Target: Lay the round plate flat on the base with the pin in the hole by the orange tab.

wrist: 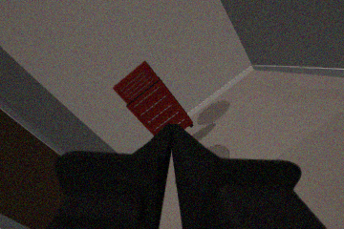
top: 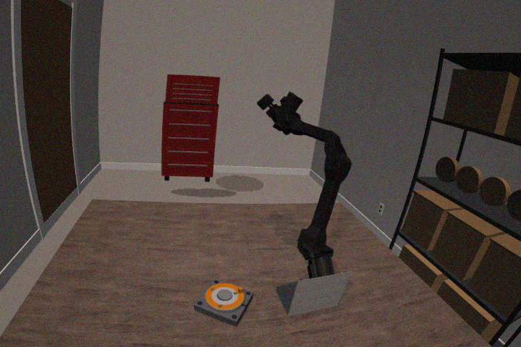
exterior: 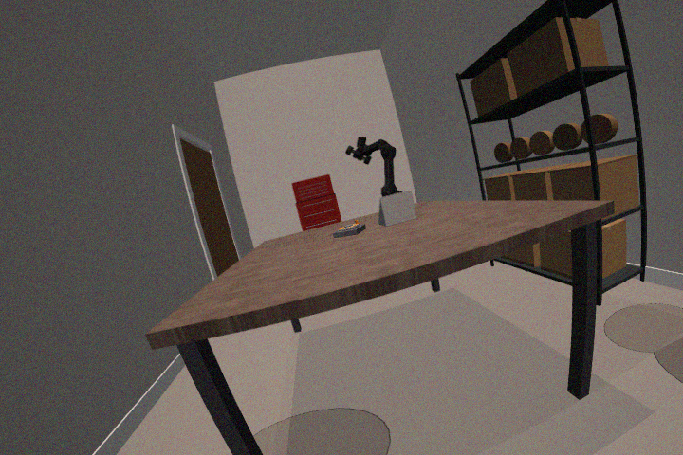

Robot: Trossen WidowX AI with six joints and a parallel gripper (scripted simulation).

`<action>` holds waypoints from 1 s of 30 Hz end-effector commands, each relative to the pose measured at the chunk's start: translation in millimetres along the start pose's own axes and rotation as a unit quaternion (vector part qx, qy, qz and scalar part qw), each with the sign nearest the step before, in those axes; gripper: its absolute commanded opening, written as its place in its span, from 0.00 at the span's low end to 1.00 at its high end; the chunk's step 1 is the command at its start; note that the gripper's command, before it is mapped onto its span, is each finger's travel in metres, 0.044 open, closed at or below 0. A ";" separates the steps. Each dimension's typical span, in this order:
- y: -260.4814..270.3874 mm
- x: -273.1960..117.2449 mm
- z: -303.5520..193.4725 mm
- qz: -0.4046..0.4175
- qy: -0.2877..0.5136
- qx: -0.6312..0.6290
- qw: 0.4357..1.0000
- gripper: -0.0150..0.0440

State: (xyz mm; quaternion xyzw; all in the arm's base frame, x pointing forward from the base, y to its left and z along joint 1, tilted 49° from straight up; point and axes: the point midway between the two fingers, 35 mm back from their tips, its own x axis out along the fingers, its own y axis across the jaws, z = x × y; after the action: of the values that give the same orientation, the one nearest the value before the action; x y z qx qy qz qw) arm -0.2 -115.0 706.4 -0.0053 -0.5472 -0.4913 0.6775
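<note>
We see a brown wooden counter (top: 146, 262) in a dim workshop room. Near its front edge, toward the middle, sits a square grey metal base (top: 223, 303) with dark bolts at its corners. On that base lies the round plate with an orange ring and pale grey centre (top: 224, 295), fitted over a grey central post (top: 224, 293). A small orange tab (top: 240, 290) sticks out at the plate's right edge. From the side view the plate (exterior: 348, 226) looks slightly tilted on the base rather than flat, though it is too small there for us to be sure. We cannot make out the small pin or the hole beside the tab.

Just to the right of the base stands a pale grey wedge-shaped mount (top: 313, 293), and from it rises the black jointed robot arm (top: 326, 192). The arm climbs, bends at an elbow and reaches to the left, high above the counter. Its black claw (top: 265, 100) hangs in the air well apart from the plate and touches nothing. In the wrist view the claw's two dark fingers are pressed together at the tips, with nothing between them, pointing toward a red metal tool cabinet (top: 190, 126) against the far pale wall.

A black metal shelf rack with brown cardboard boxes (top: 474, 196) stands on the right, and a dark brown door (top: 45, 102) is on the left.
</note>
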 end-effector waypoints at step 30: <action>18.1 -428.2 -431.7 0.143 0.744 -0.289 0.585 0.25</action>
State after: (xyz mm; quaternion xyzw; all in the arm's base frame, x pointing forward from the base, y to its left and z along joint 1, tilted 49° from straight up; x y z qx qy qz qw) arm 369.3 -85.9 266.9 0.1269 0.2537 -0.3680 0.8855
